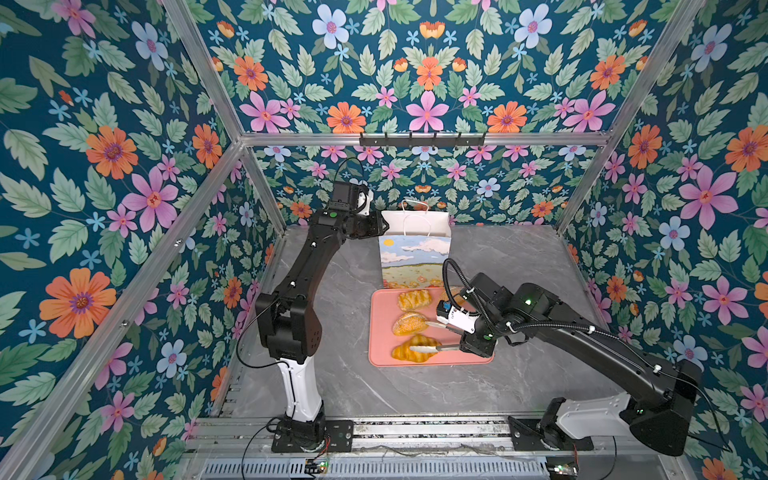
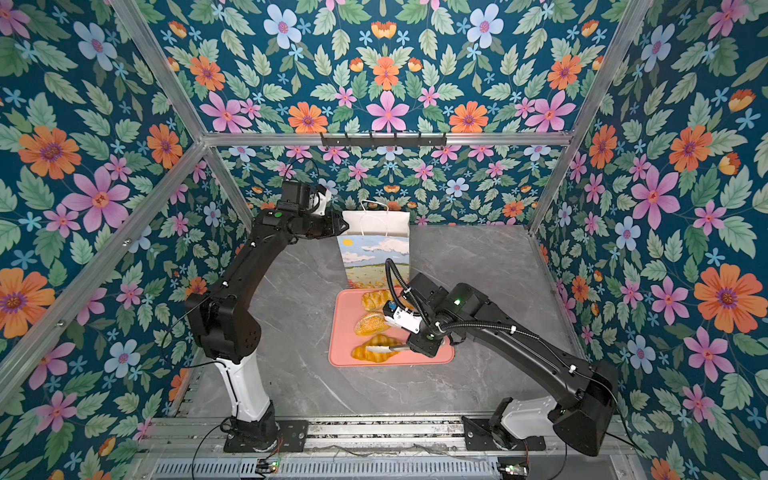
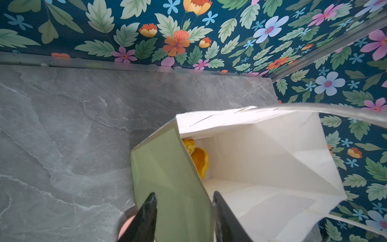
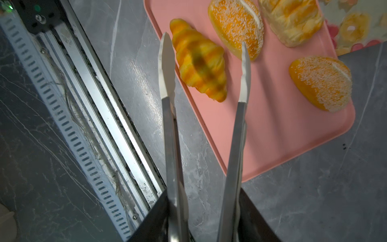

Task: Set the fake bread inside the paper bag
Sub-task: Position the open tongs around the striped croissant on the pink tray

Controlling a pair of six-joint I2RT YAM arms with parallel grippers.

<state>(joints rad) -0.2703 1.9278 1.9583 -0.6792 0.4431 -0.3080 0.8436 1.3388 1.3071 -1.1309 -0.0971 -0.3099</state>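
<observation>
At the right gripper [image 4: 206, 222], clenched on tongs [image 4: 170, 130], open tips straddle a croissant [image 4: 199, 60] on the pink tray [image 4: 272, 130]; four fake bread [image 4: 320, 83] pieces sit there unbagged. Farther back, the left gripper [image 3: 185, 209] stands with jaws apart astride the wall of the paper bag [image 3: 261, 159]; two pieces show inside.

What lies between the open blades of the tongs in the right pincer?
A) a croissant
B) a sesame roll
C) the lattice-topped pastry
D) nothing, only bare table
A: in the right wrist view the croissant lies between the spread blades of the tongs, on the pink tray; the nearest sesame roll lies outside them.
</observation>
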